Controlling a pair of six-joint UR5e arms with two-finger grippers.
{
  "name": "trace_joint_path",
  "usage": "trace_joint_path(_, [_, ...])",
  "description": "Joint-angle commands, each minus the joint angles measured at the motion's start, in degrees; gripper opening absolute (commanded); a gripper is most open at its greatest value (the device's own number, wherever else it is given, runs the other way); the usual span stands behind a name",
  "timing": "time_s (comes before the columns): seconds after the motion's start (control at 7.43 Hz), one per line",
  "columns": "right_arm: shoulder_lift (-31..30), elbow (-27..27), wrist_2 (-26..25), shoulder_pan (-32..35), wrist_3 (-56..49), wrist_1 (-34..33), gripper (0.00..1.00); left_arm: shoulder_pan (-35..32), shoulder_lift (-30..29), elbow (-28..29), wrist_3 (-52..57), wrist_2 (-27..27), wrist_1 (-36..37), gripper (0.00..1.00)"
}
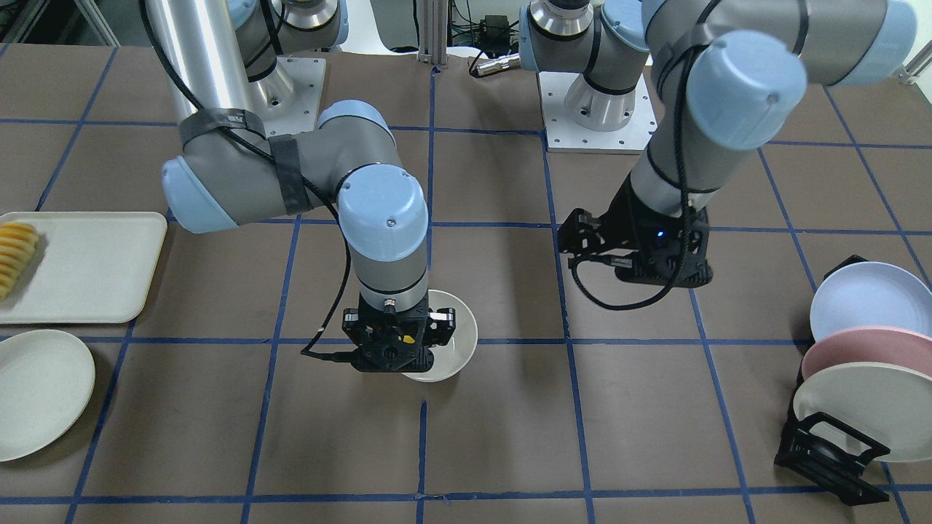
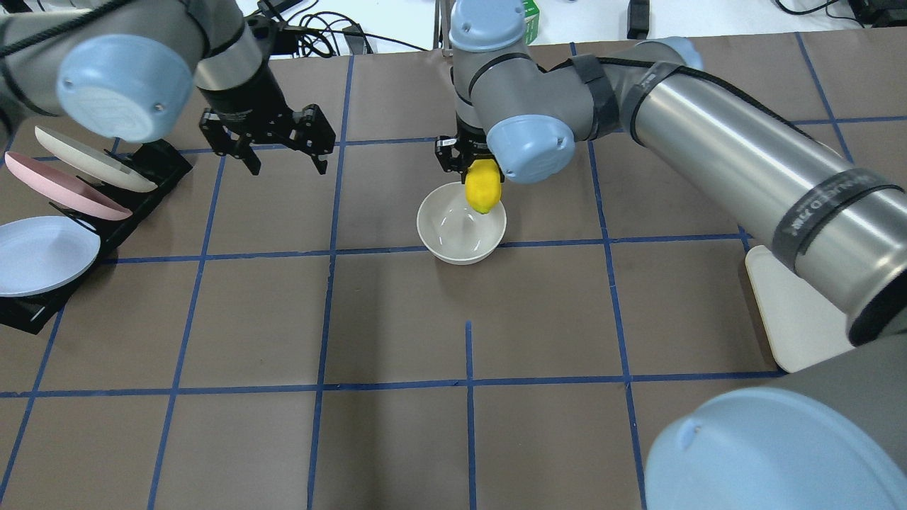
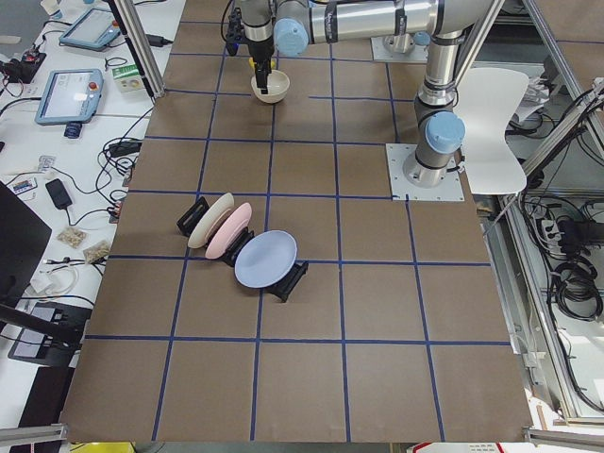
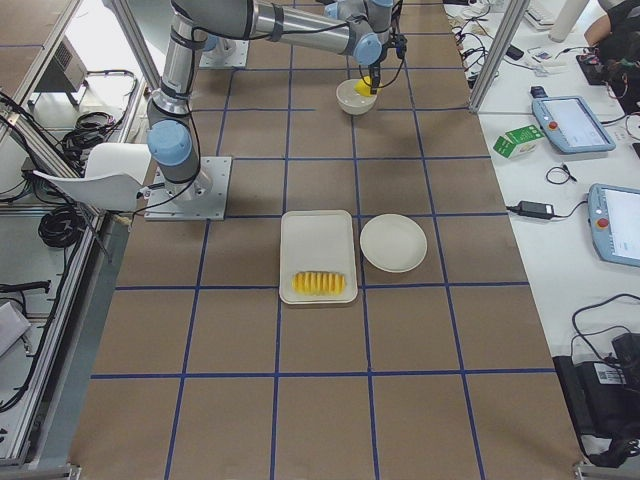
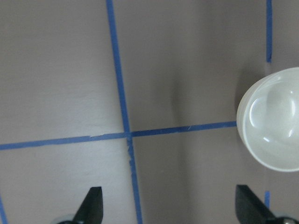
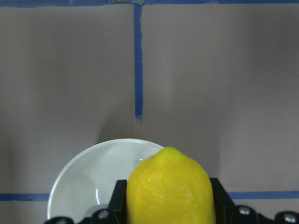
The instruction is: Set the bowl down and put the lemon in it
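Note:
The off-white bowl (image 2: 461,231) stands upright on the brown table near the middle; it also shows in the front view (image 1: 457,337), the left wrist view (image 5: 275,119) and the right wrist view (image 6: 88,184). My right gripper (image 2: 476,185) is shut on the yellow lemon (image 2: 483,187) and holds it over the bowl's far rim, on its side. The lemon fills the bottom of the right wrist view (image 6: 170,189). My left gripper (image 2: 285,161) hangs open and empty above the table, left of the bowl, with its fingertips (image 5: 95,200) spread wide.
A black rack (image 2: 85,212) with three upright pastel plates (image 2: 42,251) stands at the left edge. In the front view a cream tray (image 1: 95,266) with yellow ridged slices (image 1: 14,255) and a flat cream plate (image 1: 40,389) lie at the robot's right.

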Motion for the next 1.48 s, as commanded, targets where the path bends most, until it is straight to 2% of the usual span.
trace_joint_path(0.0, [3.5, 0.3, 0.4, 1.7, 0.8, -2.5, 0.48, 1.0, 7.0, 1.6, 0.7, 2.2, -6.7, 1.00])
trace_joint_path(0.13, [3.7, 0.3, 0.0, 2.0, 0.7, -2.0, 0.48, 0.9, 7.5, 0.8, 0.6, 2.5, -6.7, 1.00])
trace_joint_path(0.27, [4.0, 0.5, 0.4, 2.1, 0.8, -2.0, 0.61, 1.1, 7.1, 0.6, 0.6, 2.6, -6.7, 1.00])
trace_joint_path(0.54, [4.4, 1.8, 0.0, 2.4, 0.0, -2.4, 1.00, 1.4, 7.3, 0.7, 0.7, 2.4, -6.4, 1.00])
trace_joint_path(0.81, [3.2, 0.5, 0.2, 1.8, -0.5, -1.9, 1.00, 1.4, 7.9, 0.7, 0.7, 2.3, -6.4, 1.00])
trace_joint_path(0.94, [-0.3, 0.1, -0.2, 1.0, -0.8, -0.8, 1.00, 1.3, 8.0, 0.6, 0.7, 2.5, -6.6, 1.00])
trace_joint_path(1.35, [-15.8, -0.6, -0.4, -5.0, -4.5, 15.9, 1.00, 1.4, 8.0, 0.8, 0.7, 2.3, -6.3, 1.00])
